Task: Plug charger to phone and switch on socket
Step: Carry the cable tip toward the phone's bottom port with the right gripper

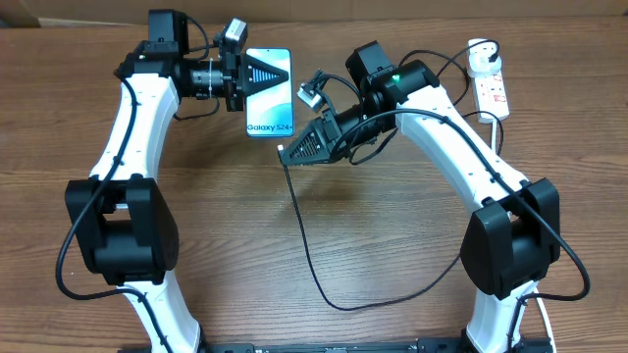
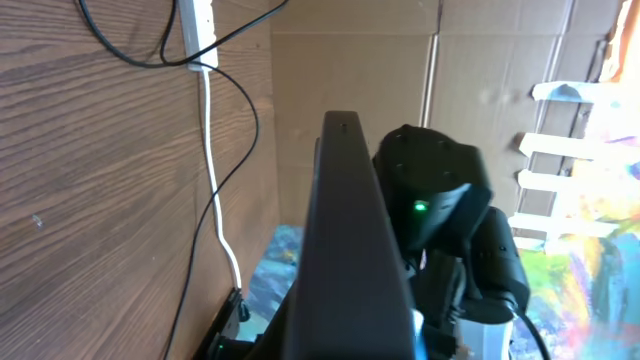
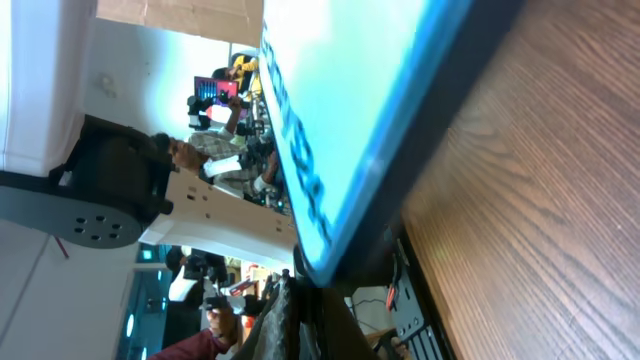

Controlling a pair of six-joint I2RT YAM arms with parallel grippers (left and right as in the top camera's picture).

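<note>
Phone point(image 1: 274, 102) runs lengthwise away from robot, lettered end nearer

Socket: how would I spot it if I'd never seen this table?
Look at the wooden table, at the far corner past the right arm. The socket lies there, a white oblong strip. Its tiny red switches set it apart from the phone, the other flat slab, which has a blue screen.

A robotics lab: wood-grain table point(image 1: 294, 245), cardboard screens point(image 2: 340, 70) around.
</note>
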